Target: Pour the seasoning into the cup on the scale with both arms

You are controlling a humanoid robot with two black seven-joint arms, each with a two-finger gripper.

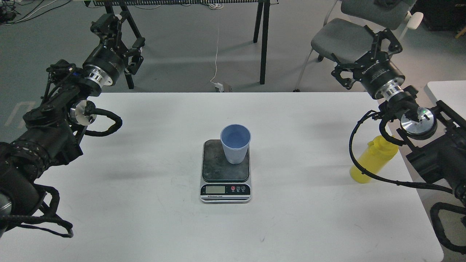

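Note:
The light blue ribbed cup point(235, 143) stands upright on the back right part of the scale point(217, 165), near the middle of the white table point(145, 203). The yellow seasoning bottle point(370, 163) stands at the table's right edge, its cap partly hidden behind my right arm's cables. My right gripper point(365, 55) is open and empty, raised beyond the table's far right corner, above and behind the bottle. My left gripper point(119, 35) is open and empty, raised beyond the far left corner, well away from the cup.
A grey chair point(351, 42) stands on the floor behind the right gripper. Black trestle legs point(263, 40) and a white cable point(217, 51) lie beyond the table's far edge. A second white table point(446, 98) is at the right.

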